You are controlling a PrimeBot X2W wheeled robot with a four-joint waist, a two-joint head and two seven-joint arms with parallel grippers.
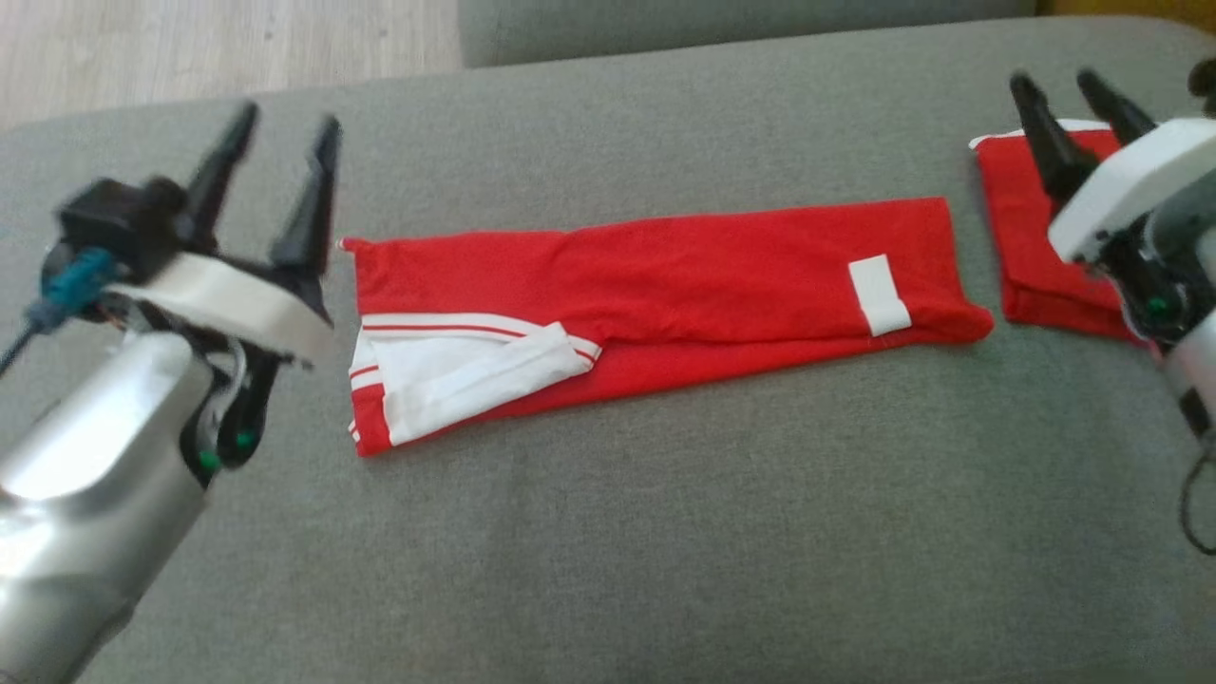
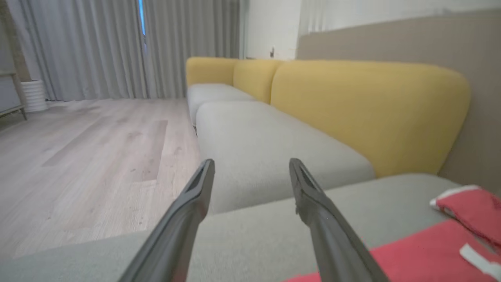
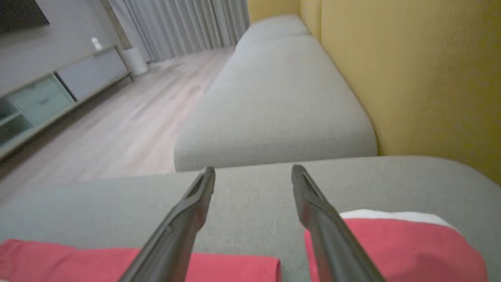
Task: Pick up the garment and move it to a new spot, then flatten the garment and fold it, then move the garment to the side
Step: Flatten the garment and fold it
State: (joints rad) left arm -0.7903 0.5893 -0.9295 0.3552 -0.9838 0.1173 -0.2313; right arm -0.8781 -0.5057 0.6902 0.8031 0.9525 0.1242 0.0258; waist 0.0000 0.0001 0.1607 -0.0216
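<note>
The left end effector [image 1: 290, 116] stood open, empty, just left of the garment [image 1: 665, 275]; the right end effector [image 1: 1054, 79], likewise open, hung beyond its right end. The garment lay on the sofa [image 1: 608, 532], folded into a long strip; further folding and moving aside seemingly remained.

Head overhead, wrists low over same cushion [image 1: 608, 532]

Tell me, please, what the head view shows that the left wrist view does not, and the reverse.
Head view: the folded red garment end to end, its white striped end, and the open right claw. Left wrist view: the yellow backrest and grey curtains. Both: the open left claw, part of the garment, the second red piece and the grey cushion.
</note>
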